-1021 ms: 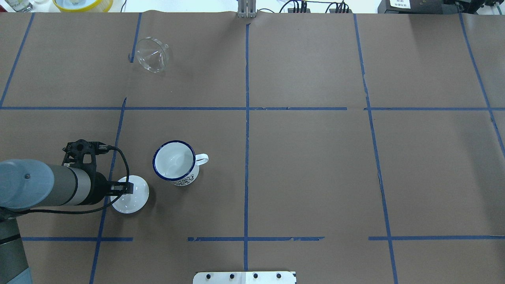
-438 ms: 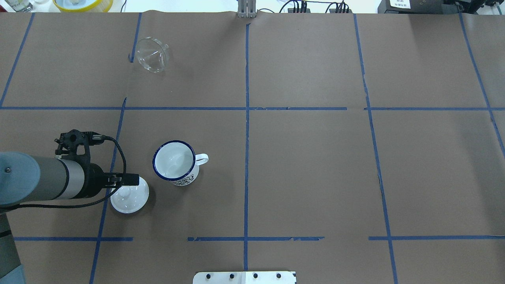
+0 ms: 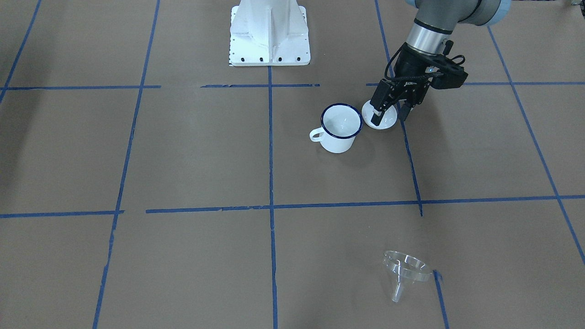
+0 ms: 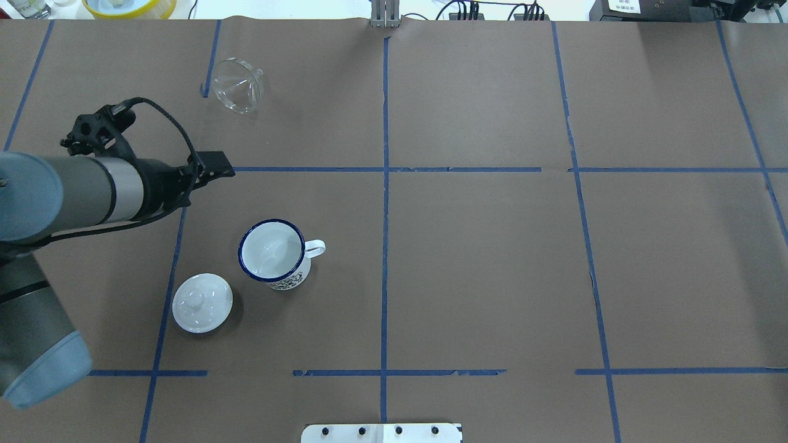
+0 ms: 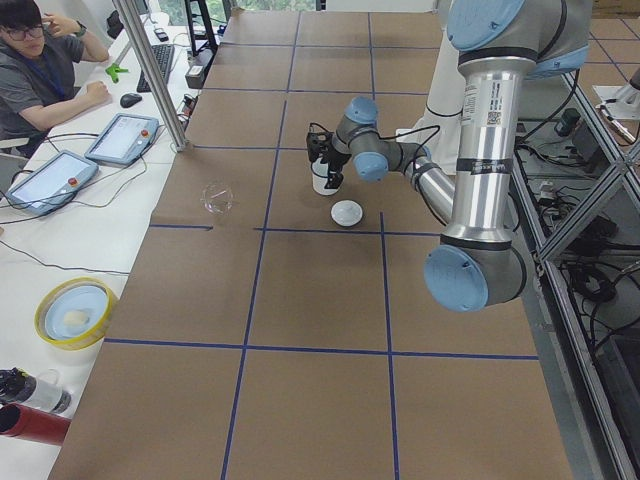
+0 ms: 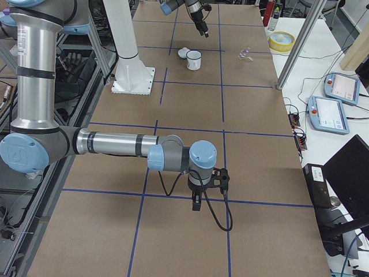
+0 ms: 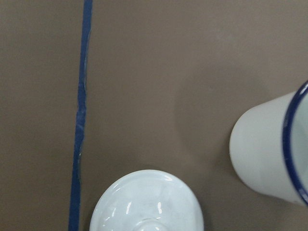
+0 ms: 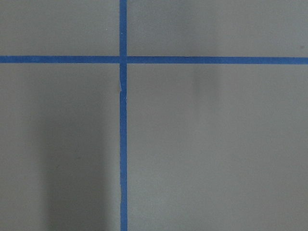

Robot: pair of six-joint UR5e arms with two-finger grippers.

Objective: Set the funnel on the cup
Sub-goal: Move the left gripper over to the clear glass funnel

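The clear funnel (image 4: 237,85) lies tilted on the far left part of the table, at the near right in the front view (image 3: 404,270). The white mug with a blue rim (image 4: 273,252) stands upright and empty, handle to the right. My left gripper (image 4: 217,166) is open and empty. In the overhead view it hangs between mug and funnel. In the front view it (image 3: 389,118) is over the white lid. The left wrist view shows the mug's wall (image 7: 269,149). My right gripper (image 6: 196,203) shows only in the right side view, far from both; it is open and empty.
A white domed lid with a knob (image 4: 202,303) rests on the table left of the mug, also in the left wrist view (image 7: 147,202). Blue tape lines (image 4: 385,169) cross the brown table cover. The robot's white base (image 3: 269,34) stands at the table's near edge.
My left gripper left the lid's knob, rose, and swung toward the far side, up to the tape line. The lid stays on the table. Mug and funnel have not moved.
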